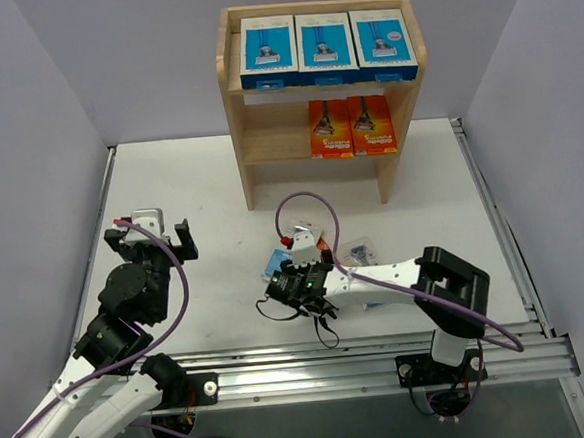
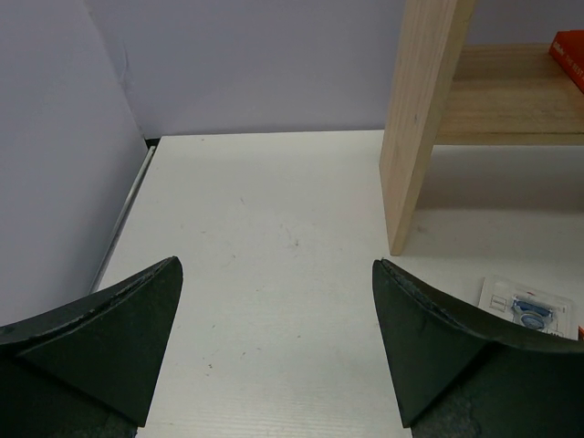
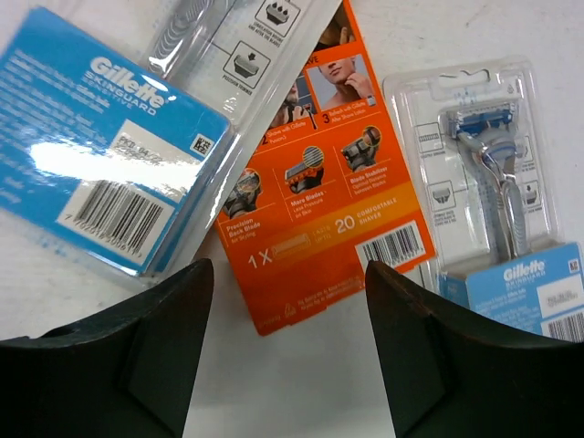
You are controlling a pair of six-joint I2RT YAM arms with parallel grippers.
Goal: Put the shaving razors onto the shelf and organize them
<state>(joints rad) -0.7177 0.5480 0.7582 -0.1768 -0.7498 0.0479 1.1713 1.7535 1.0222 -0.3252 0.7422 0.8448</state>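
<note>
The wooden shelf point(image 1: 232, 83) stands at the back, with three blue-and-white razor boxes point(image 1: 326, 46) on its top tier and two orange razor boxes point(image 1: 351, 127) on the middle tier. My right gripper point(image 1: 302, 283) hovers over loose packs on the table. Its open fingers point(image 3: 288, 263) straddle the lower end of an orange pack point(image 3: 319, 182) without touching it. A blue-labelled blister card point(image 3: 100, 173) lies to its left and a clear blister razor pack point(image 3: 493, 182) to its right. My left gripper point(image 1: 163, 233) stands open and empty point(image 2: 276, 265) over bare table.
The shelf's left side panel point(image 2: 415, 119) rises just ahead and right of my left gripper. A clear blister pack point(image 2: 529, 308) lies well off to the right of its right finger. Grey walls close in both sides, and a metal rail point(image 1: 382, 358) runs along the near edge.
</note>
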